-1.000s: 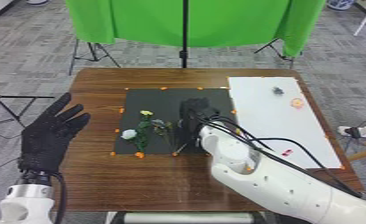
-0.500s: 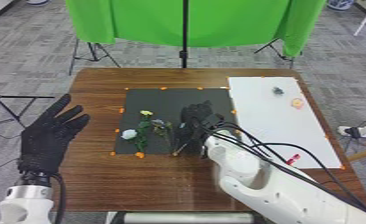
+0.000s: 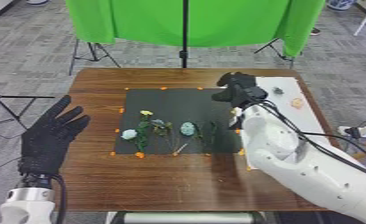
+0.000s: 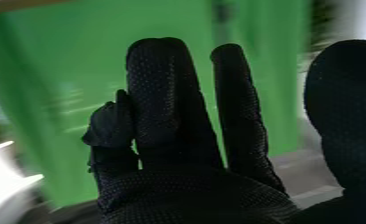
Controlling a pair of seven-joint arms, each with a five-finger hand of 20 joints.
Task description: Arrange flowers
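My right hand [image 3: 239, 89] is open above the border between the black mat and the white sheet, away from the laid flowers. In the right wrist view, the same hand [image 4: 184, 185] has its fingers extended with nothing between them. On the black mat [image 3: 179, 97] lie a white flower [image 3: 129, 134], a small yellow flower [image 3: 146, 113], a dull purple-grey flower [image 3: 159, 123] and a pale blue flower [image 3: 187, 128], with green stems among them. My left hand [image 3: 48, 137] is open over the table's left side, holding nothing.
The white sheet [image 3: 308, 117] on the right bears a small dark flower [image 3: 278, 91] and a peach-orange one [image 3: 297, 103]. Orange markers [image 3: 139, 155] edge the mat on the brown table [image 3: 162, 185]. A green cloth [image 3: 135, 22] hangs behind.
My right hand has lifted away from the mat toward the far right, uncovering the pale blue flower and a green stem. My left hand has stayed in place.
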